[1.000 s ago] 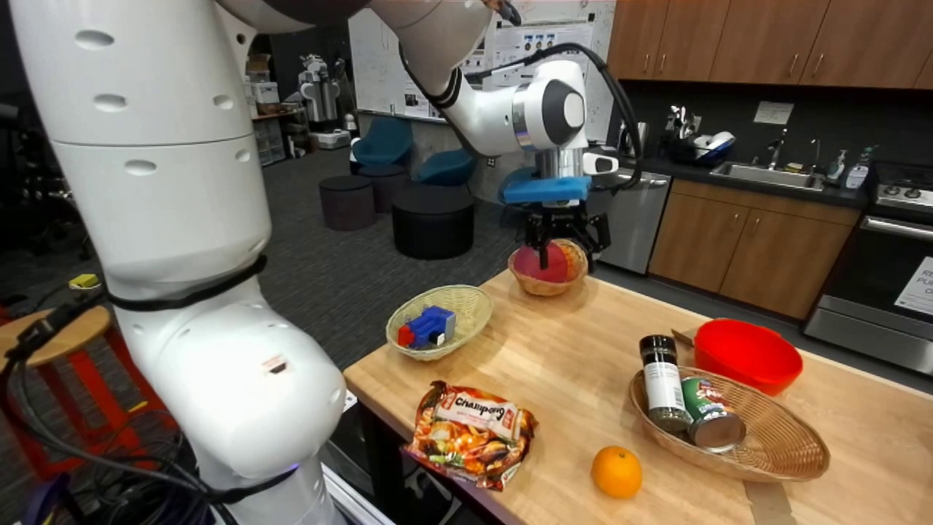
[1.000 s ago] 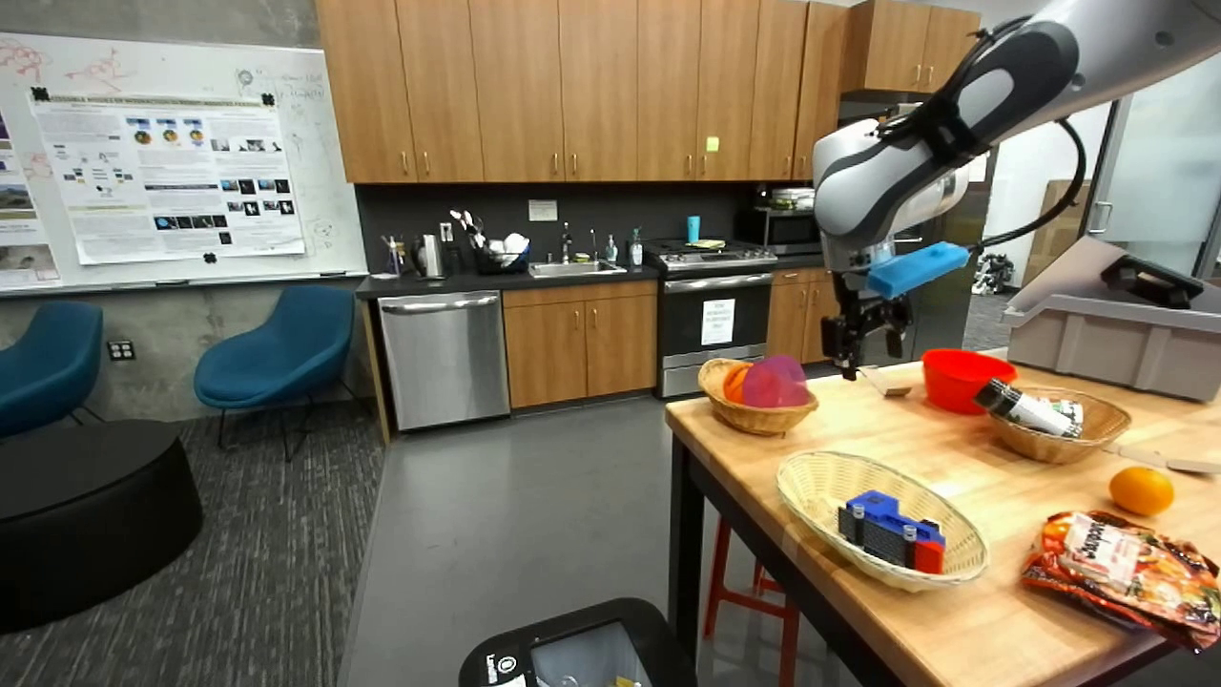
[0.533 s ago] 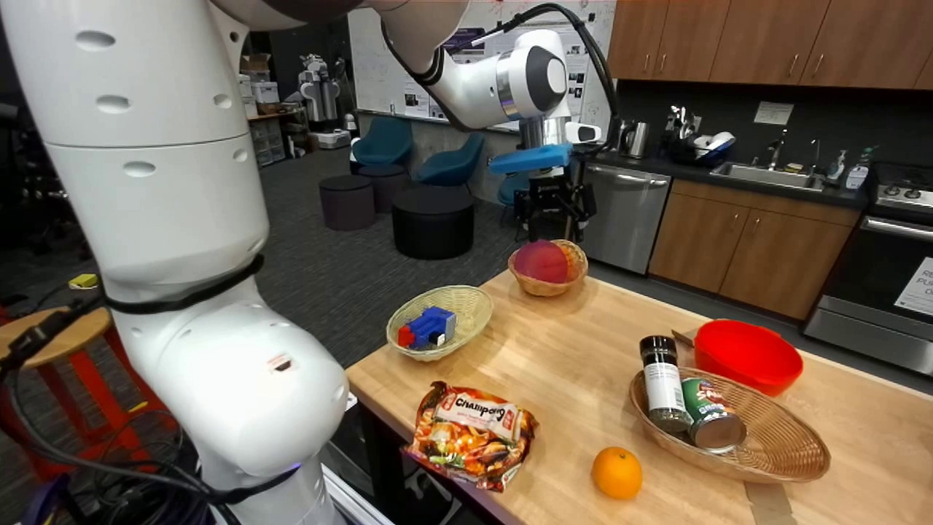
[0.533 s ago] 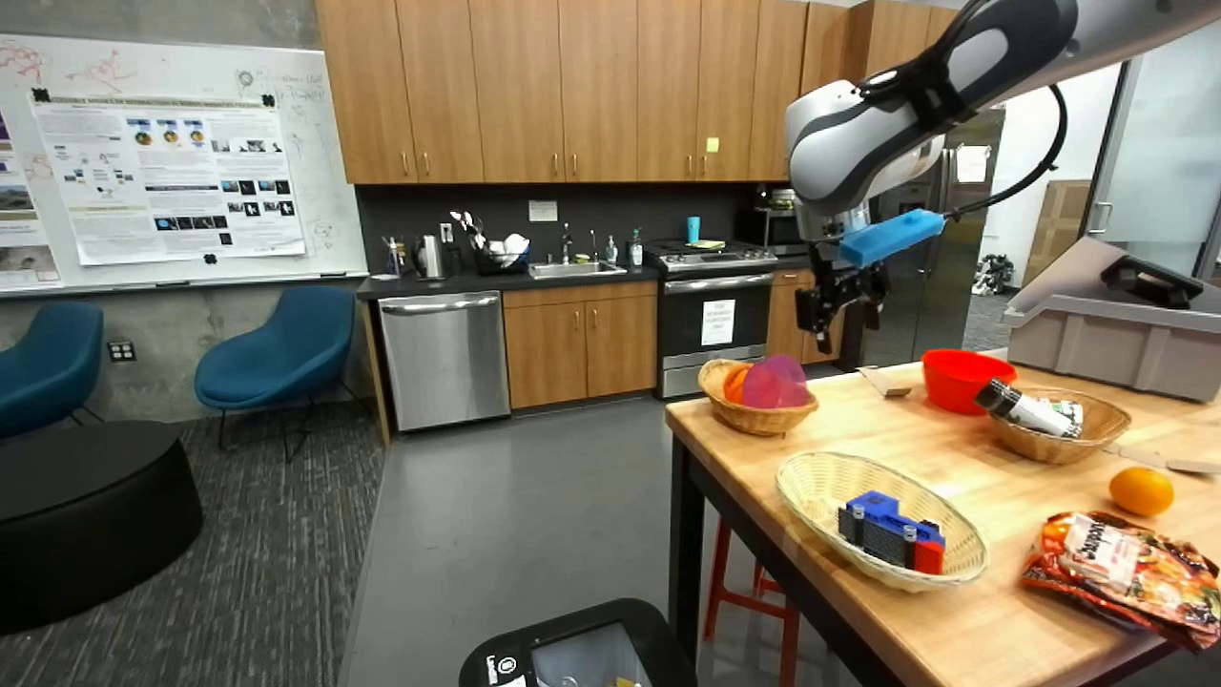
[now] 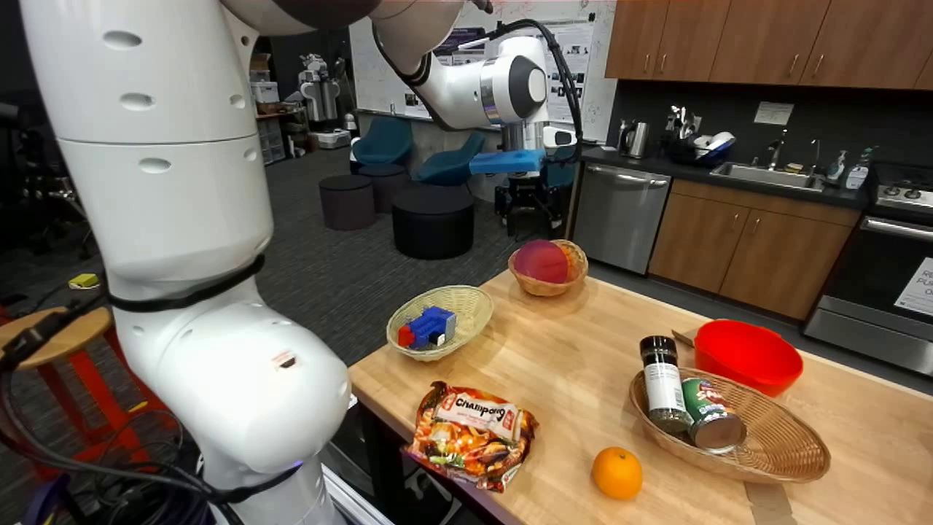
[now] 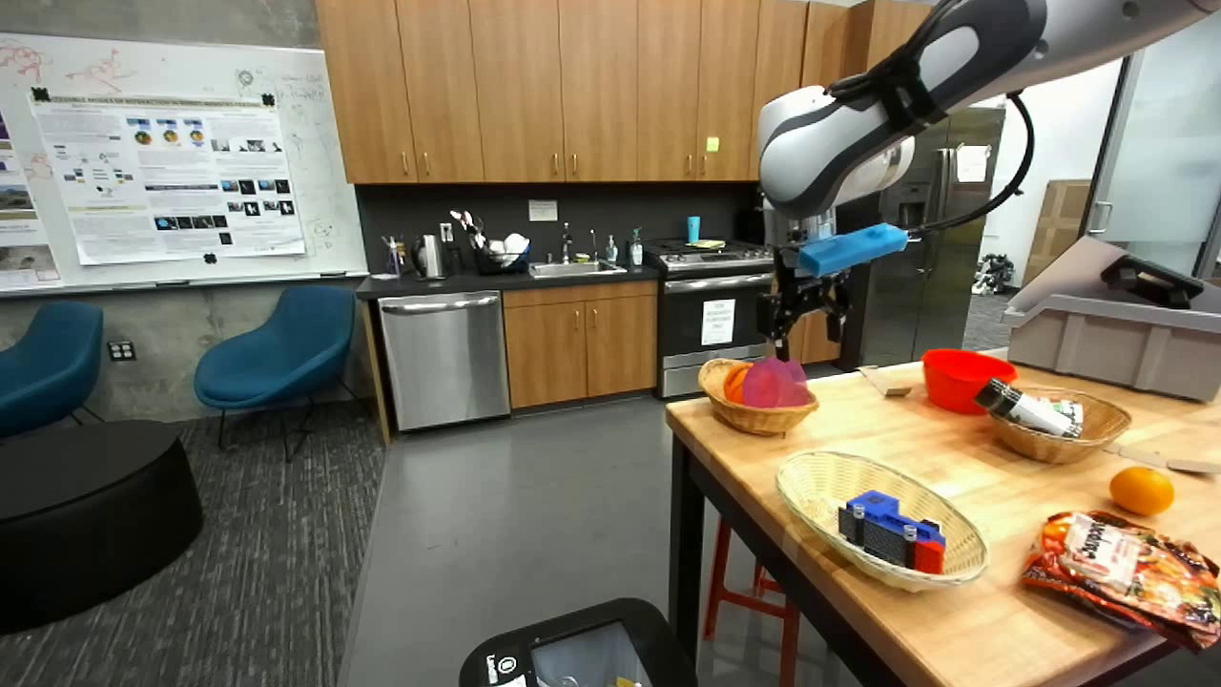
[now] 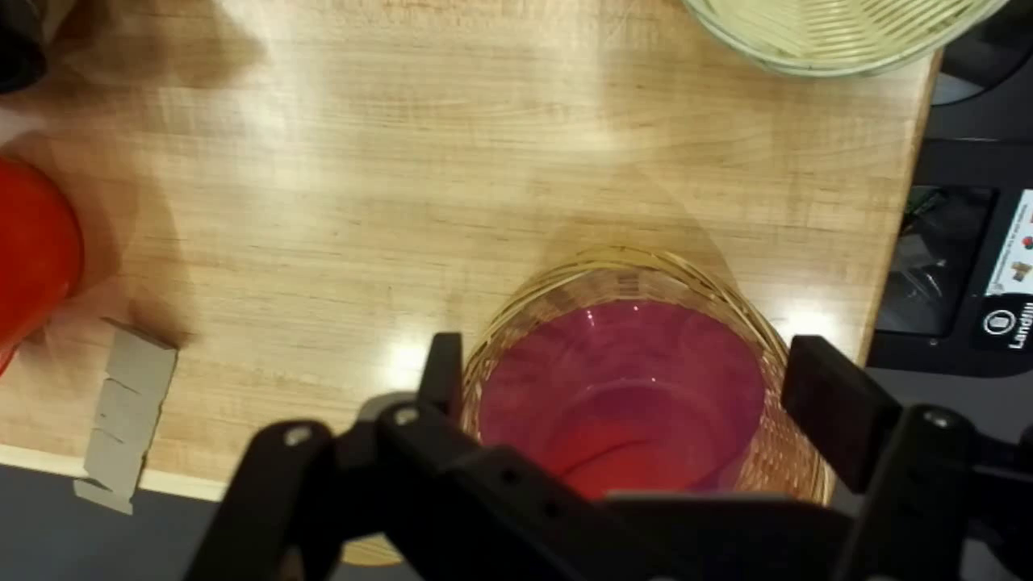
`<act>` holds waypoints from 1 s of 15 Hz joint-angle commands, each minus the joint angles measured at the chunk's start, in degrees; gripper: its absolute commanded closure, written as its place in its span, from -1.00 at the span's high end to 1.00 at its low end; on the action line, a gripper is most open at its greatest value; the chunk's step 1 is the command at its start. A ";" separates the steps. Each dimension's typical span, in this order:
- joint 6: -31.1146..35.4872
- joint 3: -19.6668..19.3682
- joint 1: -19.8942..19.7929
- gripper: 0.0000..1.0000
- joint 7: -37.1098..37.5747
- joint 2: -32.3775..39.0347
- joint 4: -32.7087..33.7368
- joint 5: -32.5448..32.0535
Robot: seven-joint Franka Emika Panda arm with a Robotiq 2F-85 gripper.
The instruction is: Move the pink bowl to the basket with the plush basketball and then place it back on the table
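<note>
1. Two black fingers (image 7: 839,411) of my gripper (image 7: 640,393) stand wide apart, holding nothing, above the pink bowl (image 6: 775,386).
2. That bowl sits in the round tan wicker basket (image 6: 763,421) with the plush basketball (image 6: 734,382); in the wrist view orange-red shows through its floor, so I judge that it rests partly on the ball.
3. My step, as I read it, is to lift the bowl out. Coming down centred at this spread would likely catch wicker too; better to pinch one wall, one finger inside the bowl.
4. I should descend without sideways push, since the basket stands near a corner of the butcher-block table (image 5: 583,350).
5. Then raise it slowly, lest the ball come along, and lower it onto the table level, well apart from the red bowl (image 6: 963,384), before letting go.
</note>
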 commanded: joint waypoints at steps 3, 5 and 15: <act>4.22 0.15 0.23 1.00 1.64 1.14 0.86 3.75; 5.81 0.24 0.34 1.00 1.27 1.81 1.33 4.56; -3.18 0.31 0.41 1.00 5.01 4.01 2.01 9.52</act>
